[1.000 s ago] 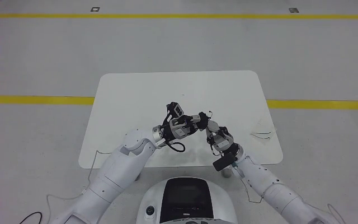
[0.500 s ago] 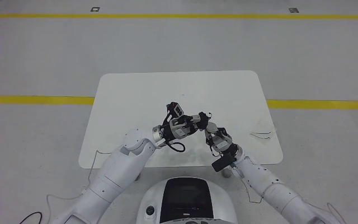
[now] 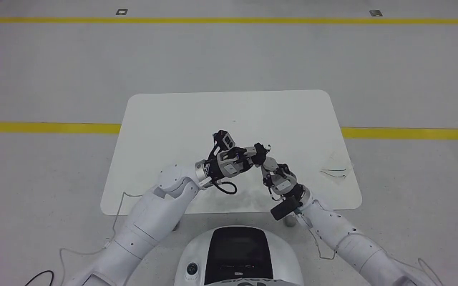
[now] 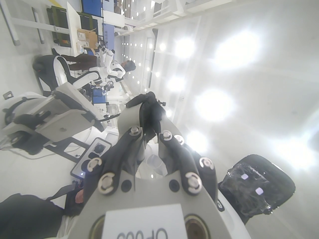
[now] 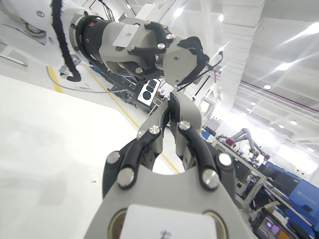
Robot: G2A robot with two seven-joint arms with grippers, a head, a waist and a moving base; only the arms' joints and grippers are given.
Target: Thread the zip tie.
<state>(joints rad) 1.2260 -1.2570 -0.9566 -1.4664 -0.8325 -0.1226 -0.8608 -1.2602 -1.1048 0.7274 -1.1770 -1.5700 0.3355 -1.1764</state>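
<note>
Zip tie (image 5: 193, 78): thin black strand, gently curved, running between both grippers.
Left gripper (image 5: 201, 55): fingers pinched tight on it.
Right gripper (image 5: 171, 100): fingers closed on its end.

Worktop (image 3: 164, 143) is seen plain white. Floor (image 3: 71, 64) is pale grey, crossed by yellow stripes (image 3: 57, 127).

Left gripper (image 5: 199, 53) is shelled in grey, with black links and silver screw heads; fingertips (image 5: 194, 45) are covered in black cloth-like material. Right gripper (image 5: 171, 100) is coloured alike: grey shell, black links, silver screws, black ribbed pads (image 5: 173, 113).

Zip tie (image 5: 193, 77) is seen thin, black, unpatterned. Cable (image 5: 57, 26) on left arm is sheathed in black braid. Arm shells (image 3: 150, 214) are white.
</note>
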